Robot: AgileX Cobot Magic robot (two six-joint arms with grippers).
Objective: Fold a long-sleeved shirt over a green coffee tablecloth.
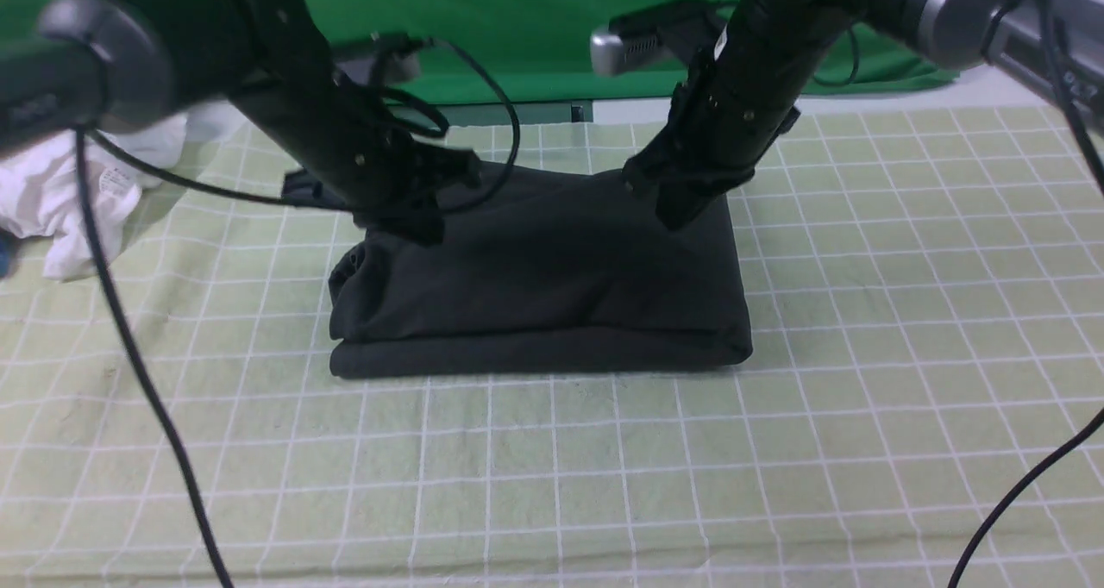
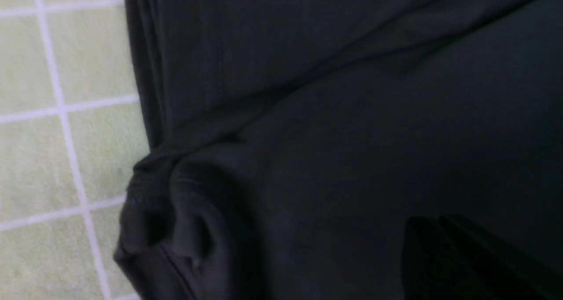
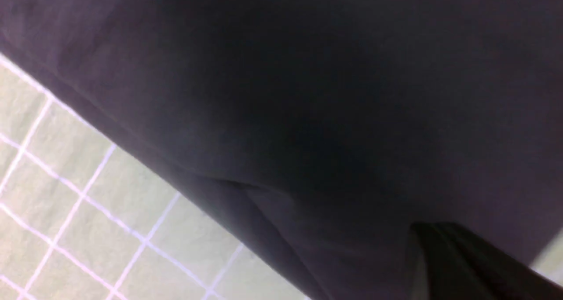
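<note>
Front view, read left to right. A crumpled white garment [image 1: 60, 200] lies well to the outer side of the left gripper [image 1: 412, 224], apart from the work. The left gripper stands closed at the far left corner of the long-sleeved shirt [image 1: 552, 286]; no cloth is caught between its jaws, though black fingers merge with black fabric. The shirt lies between the two grippers as a compact, roughly rectangular bundle on the green coffee tablecloth [image 1: 906, 312], layered edges facing the camera. The right gripper [image 1: 677, 209] stands closed at the far right corner, the fabric lying flat beneath it, which suggests no pinch there.

Matching corner positions probably serve to carry or press the far edge evenly in a further fold.

The shirt is matte black knit, soft, with rounded bunching beside the left gripper. The tablecloth is pale yellow-green, napped, ruled in thin white squares.
</note>
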